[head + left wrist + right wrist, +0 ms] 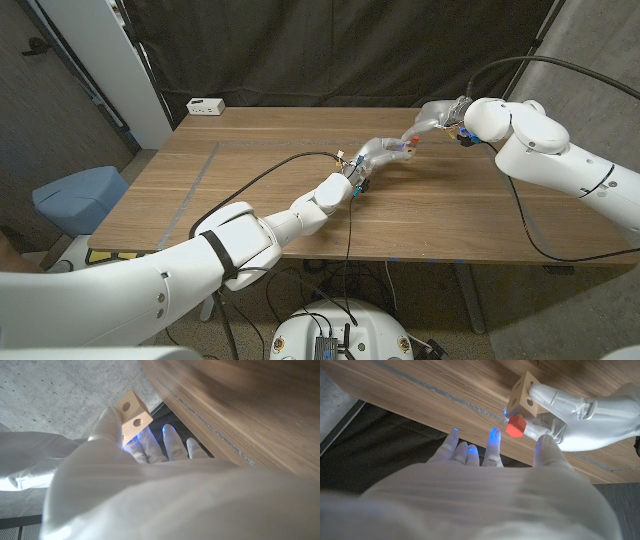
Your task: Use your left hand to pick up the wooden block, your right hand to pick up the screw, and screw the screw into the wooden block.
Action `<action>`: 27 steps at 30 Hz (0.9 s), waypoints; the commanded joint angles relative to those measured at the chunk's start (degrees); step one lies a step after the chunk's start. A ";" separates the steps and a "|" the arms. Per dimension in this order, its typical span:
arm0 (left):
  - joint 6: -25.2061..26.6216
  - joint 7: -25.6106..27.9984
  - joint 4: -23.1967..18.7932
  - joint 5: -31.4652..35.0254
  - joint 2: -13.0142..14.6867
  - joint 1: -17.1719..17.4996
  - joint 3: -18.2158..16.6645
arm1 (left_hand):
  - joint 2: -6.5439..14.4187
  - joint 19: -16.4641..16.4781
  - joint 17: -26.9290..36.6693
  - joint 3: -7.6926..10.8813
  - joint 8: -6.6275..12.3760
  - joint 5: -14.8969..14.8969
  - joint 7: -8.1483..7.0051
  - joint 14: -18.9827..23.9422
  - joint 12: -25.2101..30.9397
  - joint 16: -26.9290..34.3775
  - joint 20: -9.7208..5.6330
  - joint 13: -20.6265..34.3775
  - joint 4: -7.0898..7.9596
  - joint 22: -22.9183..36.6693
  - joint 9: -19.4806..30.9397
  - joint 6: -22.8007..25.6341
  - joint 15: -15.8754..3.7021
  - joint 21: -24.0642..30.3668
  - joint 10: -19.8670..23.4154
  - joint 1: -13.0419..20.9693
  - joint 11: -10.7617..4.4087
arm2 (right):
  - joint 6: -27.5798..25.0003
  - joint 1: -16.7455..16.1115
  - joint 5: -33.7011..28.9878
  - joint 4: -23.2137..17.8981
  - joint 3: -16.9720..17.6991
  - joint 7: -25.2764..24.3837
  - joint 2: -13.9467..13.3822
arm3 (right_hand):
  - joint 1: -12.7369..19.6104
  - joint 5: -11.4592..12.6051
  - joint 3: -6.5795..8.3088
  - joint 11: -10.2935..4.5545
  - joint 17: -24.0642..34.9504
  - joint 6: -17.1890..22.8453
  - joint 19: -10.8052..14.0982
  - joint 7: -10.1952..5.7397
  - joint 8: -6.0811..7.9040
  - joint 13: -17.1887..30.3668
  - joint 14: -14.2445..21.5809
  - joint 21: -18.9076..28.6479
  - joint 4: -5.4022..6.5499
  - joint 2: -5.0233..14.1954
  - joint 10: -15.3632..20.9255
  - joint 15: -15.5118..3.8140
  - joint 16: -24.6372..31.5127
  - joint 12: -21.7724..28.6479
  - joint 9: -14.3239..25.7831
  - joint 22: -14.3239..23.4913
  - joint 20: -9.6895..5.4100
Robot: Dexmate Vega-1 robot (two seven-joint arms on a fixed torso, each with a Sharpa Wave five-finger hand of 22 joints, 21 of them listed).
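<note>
Left hand (580, 415) holds the wooden block (524, 397) with the red-headed screw (516, 426) seated; right hand (490, 455), fingers spread and empty, sits just beside it.

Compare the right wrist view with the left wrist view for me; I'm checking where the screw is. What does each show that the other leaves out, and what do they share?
Right wrist view: the red screw sits against the wooden block, beside the fingers of the left hand that grips the block. The right hand has its fingers spread and holds nothing. Left wrist view: two round holes in the block, seen past the back of the left hand. Shared: the block, the left hand holding it, and the wooden table.
</note>
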 commanded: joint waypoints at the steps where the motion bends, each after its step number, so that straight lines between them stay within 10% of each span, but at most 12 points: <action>1: -0.32 0.77 -0.02 0.31 -0.10 0.23 0.21 | 1.62 0.44 0.30 1.11 0.53 0.35 -0.26 0.45 0.27 -0.20 0.06 0.22 0.70 0.12 0.18 1.03 -6.76 0.36 0.63 0.70 -0.20 | 1.03 -0.33 2.17 -1.55 1.44 0.46 -2.47 | 2.00 0.26 0.71 -0.14 0.19 -1.12 -0.49 -0.36 -0.68 0.18 -0.89 0.03 -0.54 -0.10 -1.16 0.13 -0.39 -0.19 0.31 0.13 0.09; 27: -0.28 0.86 0.16 0.17 -0.38 0.23 0.18 | 1.50 0.50 0.37 1.06 0.53 0.33 -0.19 0.40 0.28 -0.23 0.03 0.22 0.69 0.13 0.17 1.08 -6.83 0.36 0.71 0.72 -0.21 | 2.01 0.57 1.56 -1.34 1.12 2.86 -3.84 | 10.69 0.10 3.68 -1.65 0.21 -5.23 -2.49 -3.55 -2.70 0.50 -4.92 0.22 -0.95 -1.82 -6.88 -0.23 -0.26 0.08 1.24 0.12 0.15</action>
